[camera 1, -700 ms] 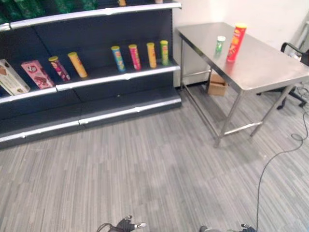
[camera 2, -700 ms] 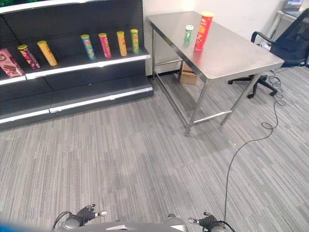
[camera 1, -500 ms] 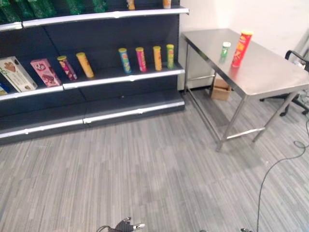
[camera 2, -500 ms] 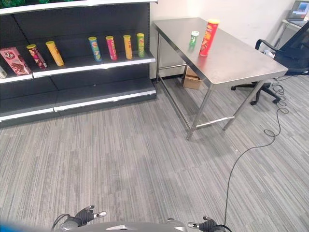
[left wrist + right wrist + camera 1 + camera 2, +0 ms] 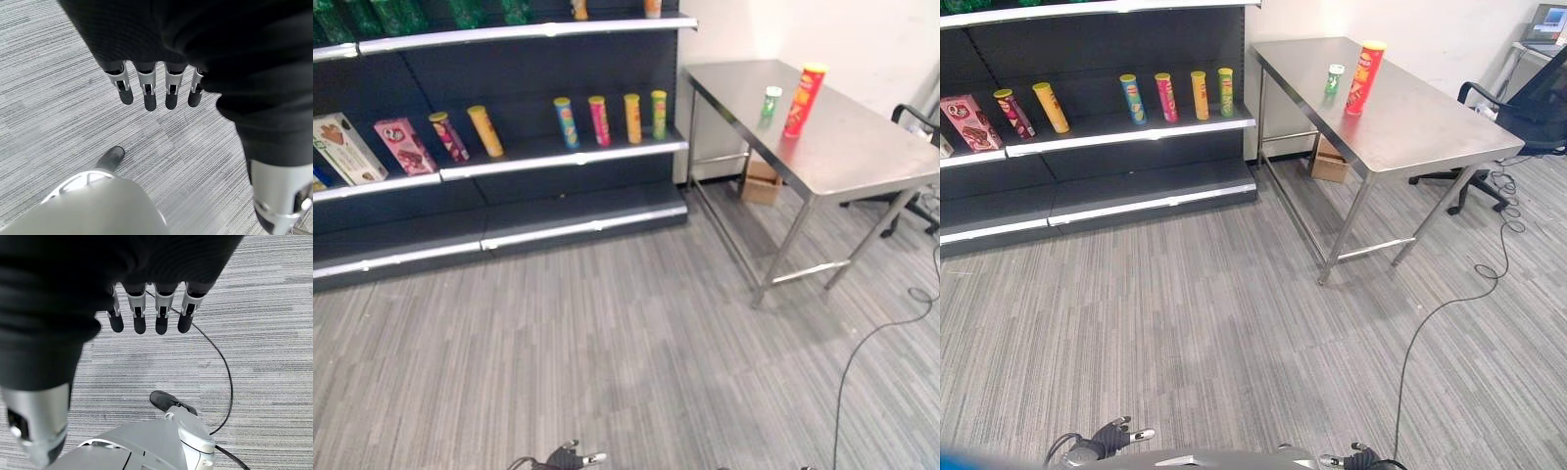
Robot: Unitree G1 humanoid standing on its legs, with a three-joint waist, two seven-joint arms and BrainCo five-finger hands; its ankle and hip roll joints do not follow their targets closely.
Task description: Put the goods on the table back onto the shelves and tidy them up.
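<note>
A stainless-steel table [image 5: 1430, 122] stands against the wall to the right of a dark shelving unit [image 5: 1097, 127], on grey striped carpet [image 5: 1214, 323]. Two goods stand upright on the table's far end, just beside each other but apart: a tall red crisp can [image 5: 1362, 78] with a yellow lid and, to its left, a shorter green can [image 5: 1333, 79] with a white lid. On the middle shelf, at its right-hand end, four crisp cans stand upright in a row: blue [image 5: 1132, 98], pink [image 5: 1166, 97], orange [image 5: 1199, 95] and green [image 5: 1225, 91]. Further left on the same shelf a yellow can [image 5: 1051, 108] and a dark red can [image 5: 1014, 114] stand upright, followed by a pink box [image 5: 966, 124]; a white box [image 5: 346, 150] lies beyond it in the left eye view. Green items line the top shelf [image 5: 391, 18], too cropped to identify. A cardboard box [image 5: 1330, 162] sits on the floor under the table by the wall, and a black office chair [image 5: 1518, 108] stands past the table's right end. The left hand [image 5: 146, 88] hangs over the carpet with fingers straight and spread, holding nothing. The right hand [image 5: 146, 316] likewise hangs over the carpet, fingers straight and empty. Both hands are well apart from the table and the shelves.
</note>
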